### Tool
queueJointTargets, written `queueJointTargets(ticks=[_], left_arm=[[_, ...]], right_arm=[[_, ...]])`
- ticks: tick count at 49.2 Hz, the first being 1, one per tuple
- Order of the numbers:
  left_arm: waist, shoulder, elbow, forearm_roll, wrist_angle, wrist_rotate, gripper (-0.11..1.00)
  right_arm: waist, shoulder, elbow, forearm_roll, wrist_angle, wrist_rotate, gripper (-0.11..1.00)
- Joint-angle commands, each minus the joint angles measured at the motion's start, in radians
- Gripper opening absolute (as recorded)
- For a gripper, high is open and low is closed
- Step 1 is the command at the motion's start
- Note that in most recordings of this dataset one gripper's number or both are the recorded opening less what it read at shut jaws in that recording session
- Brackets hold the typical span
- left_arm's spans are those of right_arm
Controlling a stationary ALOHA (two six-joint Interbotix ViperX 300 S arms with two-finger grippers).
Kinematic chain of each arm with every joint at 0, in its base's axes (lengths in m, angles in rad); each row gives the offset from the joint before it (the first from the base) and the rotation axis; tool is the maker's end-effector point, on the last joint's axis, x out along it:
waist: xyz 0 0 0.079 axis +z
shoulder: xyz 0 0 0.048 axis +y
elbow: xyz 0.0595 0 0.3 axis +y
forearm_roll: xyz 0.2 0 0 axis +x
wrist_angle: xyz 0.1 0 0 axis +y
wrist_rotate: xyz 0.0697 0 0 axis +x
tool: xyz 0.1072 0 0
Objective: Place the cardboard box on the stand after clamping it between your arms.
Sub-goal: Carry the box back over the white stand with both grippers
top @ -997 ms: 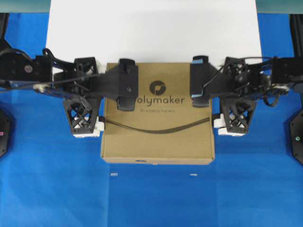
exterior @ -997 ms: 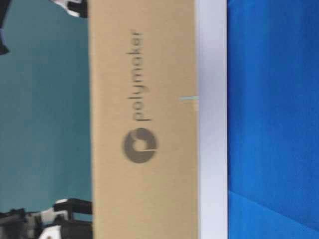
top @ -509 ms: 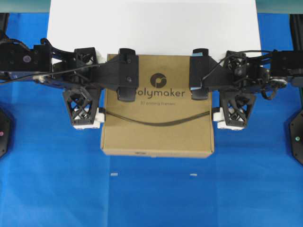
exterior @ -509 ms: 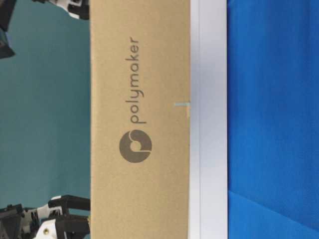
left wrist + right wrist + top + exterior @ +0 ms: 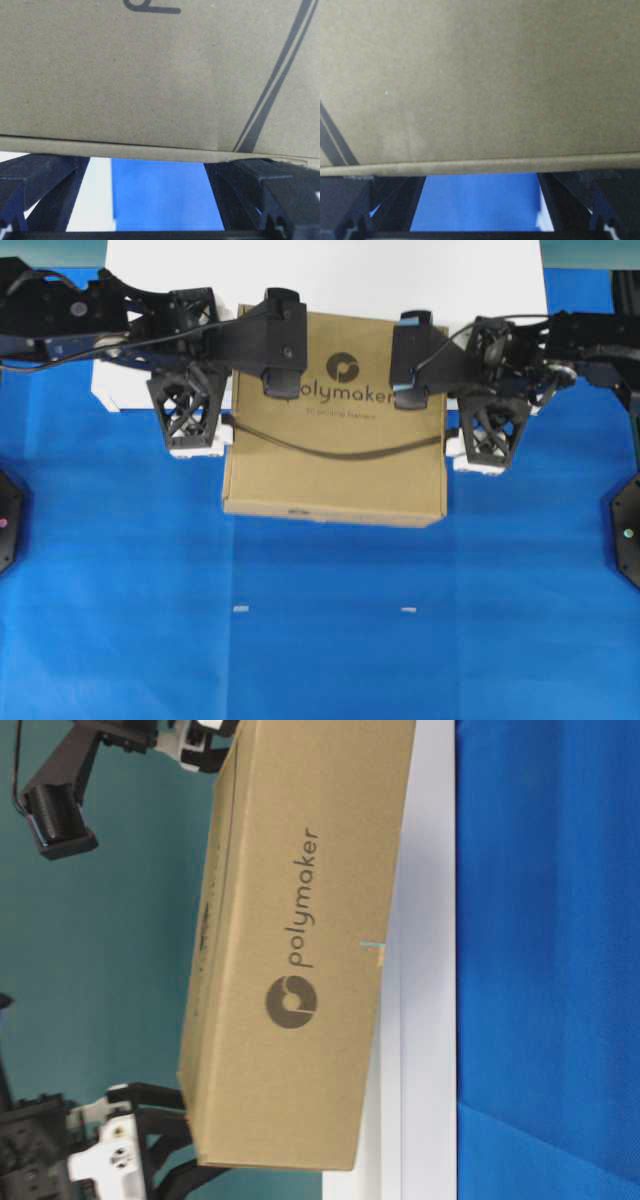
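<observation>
The brown cardboard box [image 5: 335, 455] with the polymaker logo hangs clamped between my two arms, off the cloth. Its back part lies over the white stand [image 5: 330, 275]; its front part is over blue cloth. My left gripper [image 5: 225, 365] is open, its spread fingers pressed flat against the box's left side. My right gripper [image 5: 452, 380] is open and pressed the same way against the right side. In the table-level view the box [image 5: 290, 950] is tilted beside the stand [image 5: 425, 920], one end higher. Both wrist views are filled by the box [image 5: 150, 75] [image 5: 480, 75].
Blue cloth [image 5: 320, 660] covers the table in front of the stand. Two small white marks [image 5: 240, 609] [image 5: 407, 610] lie on it. Dark arm bases [image 5: 8, 515] [image 5: 628, 530] sit at the left and right edges. A teal wall [image 5: 90, 970] is behind.
Both arms have carried the box back toward the stand. It now overlaps the stand more and has tipped out of level.
</observation>
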Motion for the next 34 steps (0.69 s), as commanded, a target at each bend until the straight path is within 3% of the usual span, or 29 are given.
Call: queueJointTargets(ticks=[1, 10, 20, 28, 34], left_arm=[[0.003, 0.025, -0.127, -0.012, -0.066, -0.017, 0.86], [0.054, 0.043, -0.160, -0.012, -0.063, -0.003, 0.86], [0.106, 0.058, -0.167, -0.012, -0.067, 0.014, 0.86], [0.141, 0.100, -0.196, -0.012, -0.071, 0.048, 0.86], [0.156, 0.129, -0.235, -0.012, -0.069, 0.081, 0.86]], right_arm=[[0.009, -0.006, -0.189, 0.049, -0.178, 0.025, 0.99], [-0.048, 0.018, -0.198, 0.067, -0.198, -0.018, 0.99], [-0.127, 0.054, -0.239, 0.196, -0.207, -0.176, 0.99], [-0.179, 0.092, -0.305, 0.345, -0.175, -0.347, 0.99], [-0.227, 0.123, -0.334, 0.396, -0.155, -0.422, 0.99]])
